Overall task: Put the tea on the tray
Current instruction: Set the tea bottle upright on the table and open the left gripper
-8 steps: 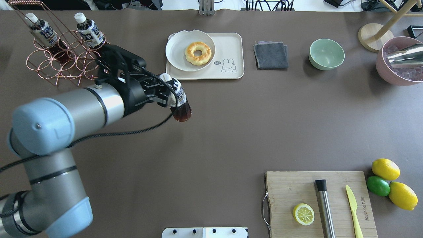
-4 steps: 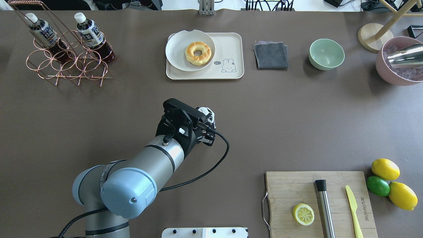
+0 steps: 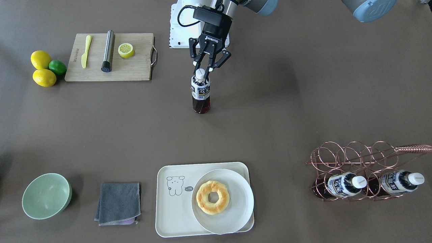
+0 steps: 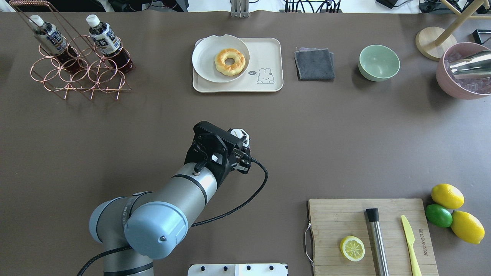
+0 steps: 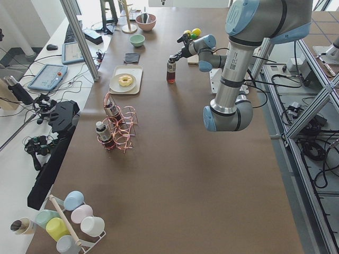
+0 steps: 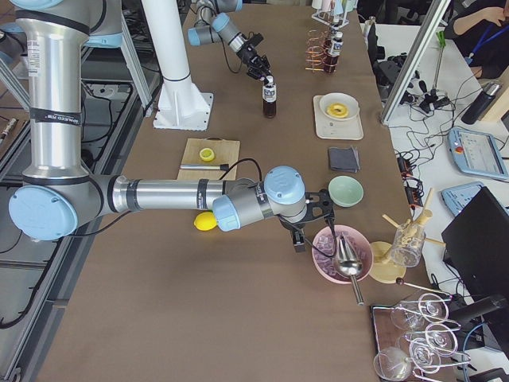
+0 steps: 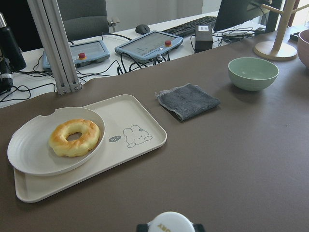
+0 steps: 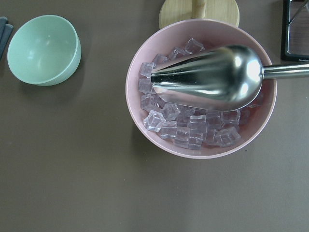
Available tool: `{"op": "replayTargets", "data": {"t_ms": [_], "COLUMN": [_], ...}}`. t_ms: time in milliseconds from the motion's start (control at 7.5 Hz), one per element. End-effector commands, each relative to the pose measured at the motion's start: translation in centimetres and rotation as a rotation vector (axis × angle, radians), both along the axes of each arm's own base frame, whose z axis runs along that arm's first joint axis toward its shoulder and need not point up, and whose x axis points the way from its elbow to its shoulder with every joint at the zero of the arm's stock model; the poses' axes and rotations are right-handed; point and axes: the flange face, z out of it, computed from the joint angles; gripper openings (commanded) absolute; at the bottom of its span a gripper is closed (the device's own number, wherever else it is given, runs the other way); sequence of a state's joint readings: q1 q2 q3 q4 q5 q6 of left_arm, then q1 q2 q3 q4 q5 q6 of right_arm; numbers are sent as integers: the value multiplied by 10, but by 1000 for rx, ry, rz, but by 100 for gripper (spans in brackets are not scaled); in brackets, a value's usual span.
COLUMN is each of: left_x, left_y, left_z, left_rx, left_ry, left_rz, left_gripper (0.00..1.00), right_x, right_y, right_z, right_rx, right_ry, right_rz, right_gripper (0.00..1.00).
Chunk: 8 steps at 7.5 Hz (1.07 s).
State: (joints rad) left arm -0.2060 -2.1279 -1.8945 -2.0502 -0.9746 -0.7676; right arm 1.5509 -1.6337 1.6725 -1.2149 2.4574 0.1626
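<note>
left gripper (image 3: 202, 67) straddles top of bottle (image 3: 201, 91), clamp unclear | right gripper (image 6: 323, 208) unclear | bottle upright mid-table, well apart from tray (image 3: 168, 211) | open fingers, let go of bottle

Tea (image 4: 240, 133) mostly hidden under left tool (image 3: 201, 70) in overhead view.

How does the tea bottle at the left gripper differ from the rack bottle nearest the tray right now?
The tea bottle is upright at mid-table, while the rack bottle lies tilted in the copper wire rack. The left gripper has its fingers closed on the tea bottle's cap, and nothing touches the rack bottle. Both have a white cap, a navy-and-white label and dark liquid. Neither is on the tray.
</note>
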Motion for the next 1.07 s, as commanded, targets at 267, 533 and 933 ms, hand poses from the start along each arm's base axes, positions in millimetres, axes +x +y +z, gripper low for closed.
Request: {"op": "replayTargets", "data": {"t_ms": [267,533,933], "left_x": [-6,-38,-105], "left_y": [-1,3,-21], "left_z": [-1,-11,27], "left_rx": [11,24,-88], "left_ry": [0,44,107], "left_rz": [-18,-14,64], "left_gripper": [97,97,97], "right_x": [0,0,-2], "right_y": [0,-1,-6], "right_z": [-1,-3,-11], "right_rx": [1,6,7], "right_ry": [0,0,-7], "right_rz": [0,0,7], "right_gripper": [100,100,100]}}
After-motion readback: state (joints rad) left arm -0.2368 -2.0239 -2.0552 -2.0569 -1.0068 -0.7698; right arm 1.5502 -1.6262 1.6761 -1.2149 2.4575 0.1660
